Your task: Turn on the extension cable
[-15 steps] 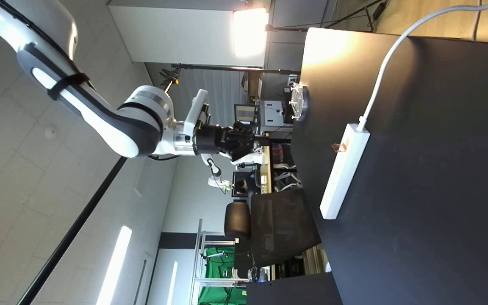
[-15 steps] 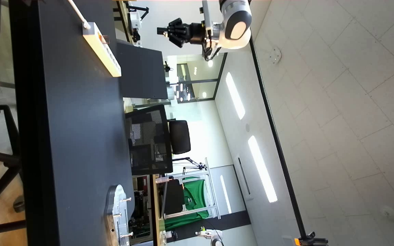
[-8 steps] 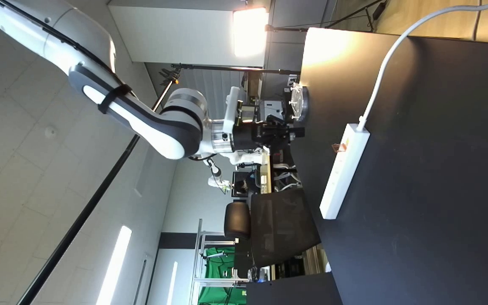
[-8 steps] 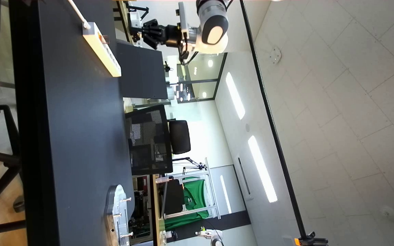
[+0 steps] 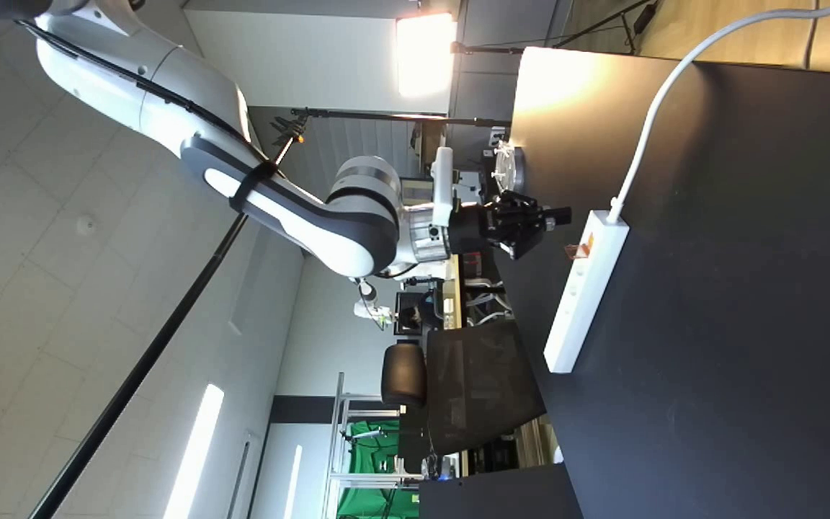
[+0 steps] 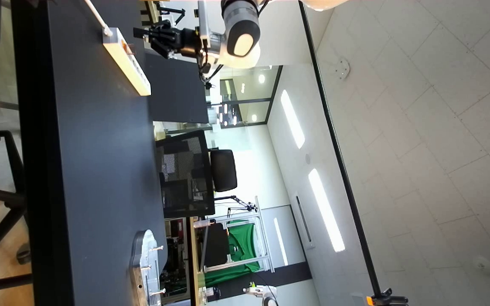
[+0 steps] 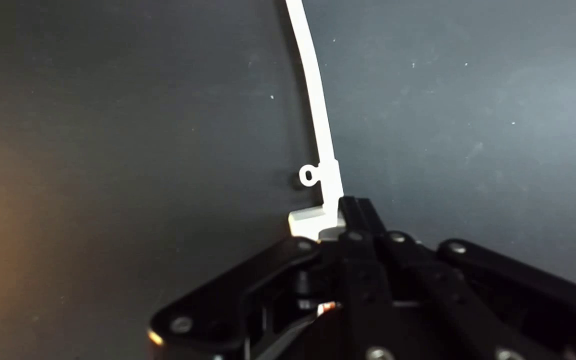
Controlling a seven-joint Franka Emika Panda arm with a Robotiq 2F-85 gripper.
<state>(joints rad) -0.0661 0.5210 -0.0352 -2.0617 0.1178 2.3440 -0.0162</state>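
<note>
Hanging near the corded end of the extension cable [image 5: 587,292], not touching: black fingers [image 7: 350,215], tips together, nothing held; presumably paired to form one firm presser. Orange part [image 5: 579,251], standing on the extension cable's upper face near the cord [image 5: 648,130]: probably the switch, hence fingers poised at this end. Extension cable: lying on the tabletop [image 5: 732,324], which should brace a downward push.

Wht ext. cable [image 5: 585,292] lies on blk table [image 5: 732,324].
</note>
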